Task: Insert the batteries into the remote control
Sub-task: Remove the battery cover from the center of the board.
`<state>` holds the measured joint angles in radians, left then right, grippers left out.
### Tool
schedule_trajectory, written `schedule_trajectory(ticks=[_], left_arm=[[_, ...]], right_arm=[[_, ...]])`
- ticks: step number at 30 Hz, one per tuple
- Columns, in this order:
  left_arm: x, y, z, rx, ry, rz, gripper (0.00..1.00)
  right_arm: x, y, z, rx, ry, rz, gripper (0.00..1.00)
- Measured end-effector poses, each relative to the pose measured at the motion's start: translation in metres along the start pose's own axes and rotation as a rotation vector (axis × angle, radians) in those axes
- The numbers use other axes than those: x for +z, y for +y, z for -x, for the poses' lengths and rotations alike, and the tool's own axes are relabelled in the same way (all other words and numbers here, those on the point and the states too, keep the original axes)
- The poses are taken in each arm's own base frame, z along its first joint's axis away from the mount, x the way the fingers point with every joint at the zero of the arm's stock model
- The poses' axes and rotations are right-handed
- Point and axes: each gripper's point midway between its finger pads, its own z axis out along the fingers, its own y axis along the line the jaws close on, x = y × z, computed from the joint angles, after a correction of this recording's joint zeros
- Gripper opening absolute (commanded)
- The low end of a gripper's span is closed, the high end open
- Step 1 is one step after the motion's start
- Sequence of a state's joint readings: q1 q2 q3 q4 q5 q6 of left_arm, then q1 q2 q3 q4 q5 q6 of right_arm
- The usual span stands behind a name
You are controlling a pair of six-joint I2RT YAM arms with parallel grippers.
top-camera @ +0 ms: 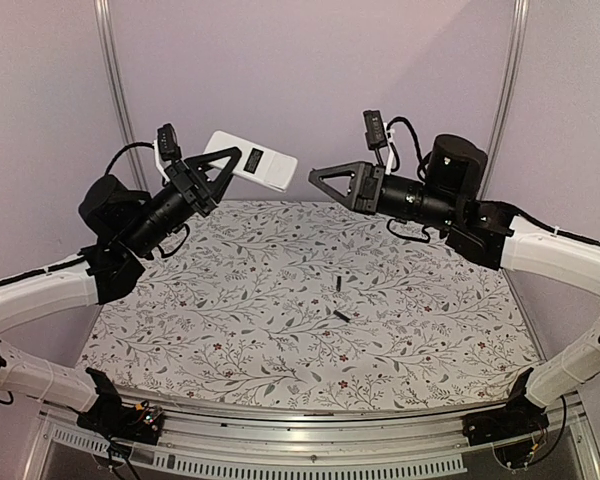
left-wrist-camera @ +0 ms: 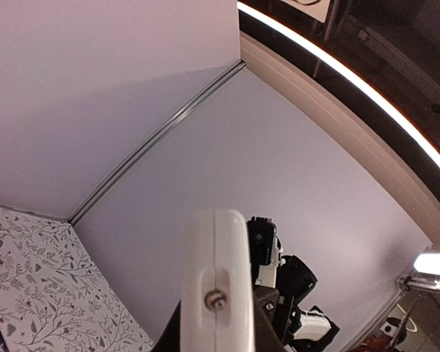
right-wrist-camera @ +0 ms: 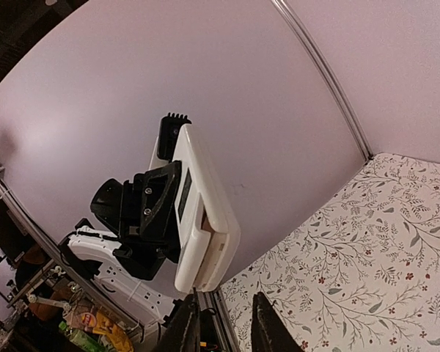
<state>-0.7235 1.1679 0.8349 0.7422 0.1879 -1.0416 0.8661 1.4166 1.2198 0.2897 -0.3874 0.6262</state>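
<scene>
My left gripper [top-camera: 223, 166] is shut on the white remote control [top-camera: 252, 160] and holds it high above the table's far left, its free end towards the right arm. A dark label shows on its upper face. In the left wrist view I see the remote [left-wrist-camera: 218, 279] end-on. In the right wrist view the remote [right-wrist-camera: 209, 205] shows a back cover that looks slid partly off at its lower end. My right gripper [top-camera: 316, 178] is open and empty, its tips [right-wrist-camera: 226, 326] a short way from the remote's free end. Two black batteries [top-camera: 337, 285] [top-camera: 340, 316] lie on the table.
The floral tablecloth [top-camera: 280, 340] covers the table. Pale walls with metal posts [top-camera: 115, 80] close the back. The table's metal front rail [top-camera: 310, 440] runs between the arm bases.
</scene>
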Motion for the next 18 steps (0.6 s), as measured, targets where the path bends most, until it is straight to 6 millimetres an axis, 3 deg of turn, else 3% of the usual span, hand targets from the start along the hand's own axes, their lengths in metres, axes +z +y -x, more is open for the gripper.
schedule_trajectory(ticks=[3,6,13,18], left_arm=[[-0.002,-0.004,0.005,-0.002,-0.019,-0.005,0.0],[-0.002,-0.004,0.006,-0.004,-0.025,-0.006,0.0],[-0.001,-0.003,0.006,-0.005,-0.025,-0.002,0.0],[0.0,0.0,0.004,-0.003,-0.022,0.005,0.0]], right_arm=[[-0.004,0.004,0.006,0.008,-0.019,-0.001,0.35],[-0.002,0.008,0.009,0.025,-0.026,0.011,0.38],[0.02,0.014,0.005,0.052,-0.004,0.04,0.31],[0.024,0.016,0.0,0.052,0.003,0.042,0.27]])
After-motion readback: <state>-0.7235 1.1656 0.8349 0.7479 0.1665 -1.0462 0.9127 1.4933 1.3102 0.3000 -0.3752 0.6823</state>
